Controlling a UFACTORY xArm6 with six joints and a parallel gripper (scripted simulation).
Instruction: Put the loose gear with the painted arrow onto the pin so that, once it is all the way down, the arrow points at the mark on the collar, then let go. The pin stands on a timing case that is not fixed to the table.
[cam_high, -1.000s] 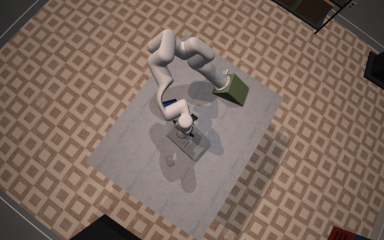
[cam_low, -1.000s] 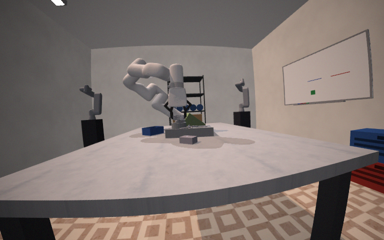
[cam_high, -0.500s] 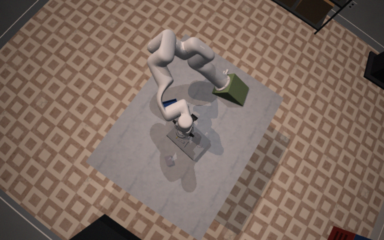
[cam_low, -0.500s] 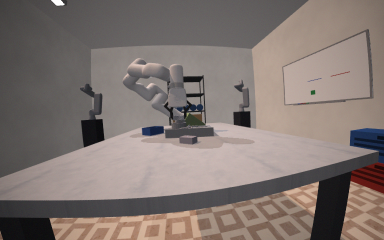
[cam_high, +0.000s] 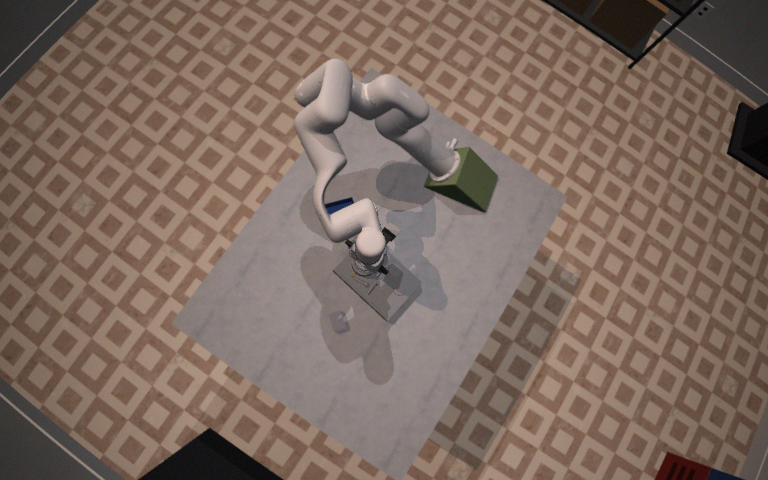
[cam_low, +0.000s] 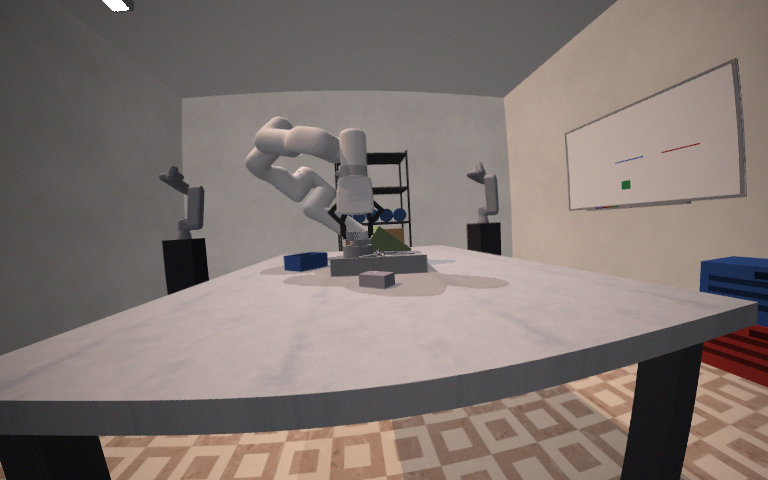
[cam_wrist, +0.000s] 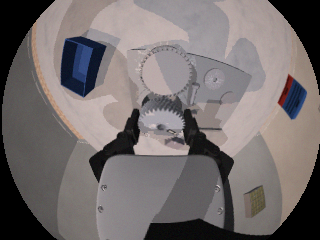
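Clamping the loose gear (cam_wrist: 160, 115) by its toothed rim, the end effector (cam_wrist: 162, 124) has one dark finger (cam_wrist: 131, 128) on each side of the disc, which leaves the bore and the face free. That grip suits the job: a gear pinched across its edge can be turned about its own axis and slid down a pin without the fingers fouling the shaft.

In the wrist view the gear sits in the middle of the frame, just below a larger pale gear (cam_wrist: 164, 70) that lies on the timing case (cam_wrist: 230, 80). The painted arrow and the mark on the collar are too small to make out, so I cannot tell how they line up. The pin is hidden too, presumably under the held gear.

From the exterior view the arm hangs straight down over the left end of the timing case (cam_low: 396, 264), and the gear (cam_low: 357, 235) is just above its top, judged not yet fully seated. A vertical approach makes sense here, since the case merely rests on the desk (cam_low: 509, 316) and a sideways push could shove it.

Other items lie apart: a blue box (cam_low: 305, 260) at the left, a small grey block (cam_low: 376, 278) in front, a green wedge (cam_high: 467, 178) under the arm's base.
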